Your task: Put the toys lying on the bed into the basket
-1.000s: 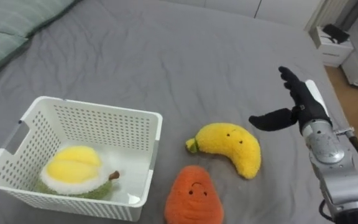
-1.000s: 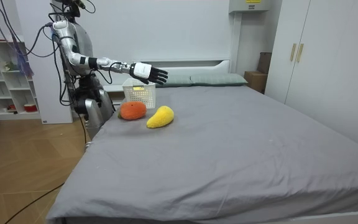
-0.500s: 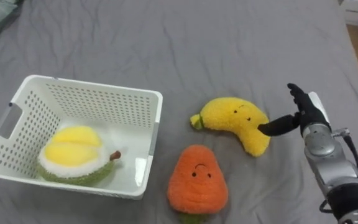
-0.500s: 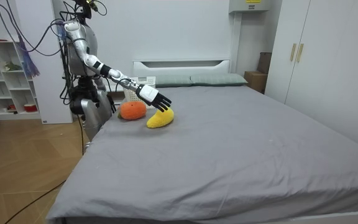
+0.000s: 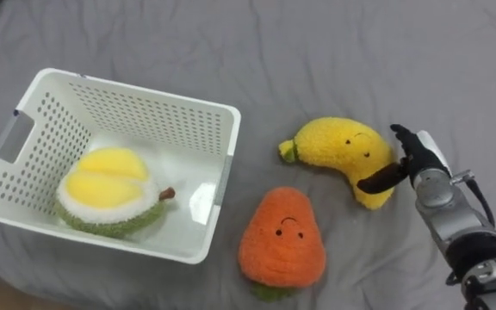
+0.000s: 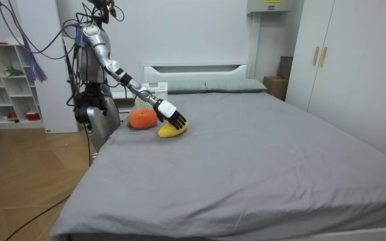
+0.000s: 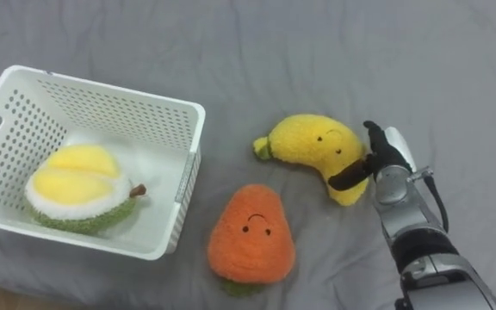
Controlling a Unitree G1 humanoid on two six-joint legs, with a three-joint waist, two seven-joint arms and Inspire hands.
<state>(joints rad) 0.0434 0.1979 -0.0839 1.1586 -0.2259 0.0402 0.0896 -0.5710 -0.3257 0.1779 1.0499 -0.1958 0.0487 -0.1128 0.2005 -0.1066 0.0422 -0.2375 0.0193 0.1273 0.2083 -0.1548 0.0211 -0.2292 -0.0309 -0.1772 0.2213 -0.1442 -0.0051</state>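
Left eye view: banana (image 5: 341, 148) against robot hand (image 5: 415, 162).

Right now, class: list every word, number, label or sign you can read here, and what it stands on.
No readable text anywhere.
On the banana toy and carrot toy: stitched faces, no letters.
On the white basket: no label shows.
The yellow patch at the room view's top edge: too small to read.

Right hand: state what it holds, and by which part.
Nothing is gripped yet. The right hand lies open against the banana toy at its lower end, thumb across its front, fingers straight.
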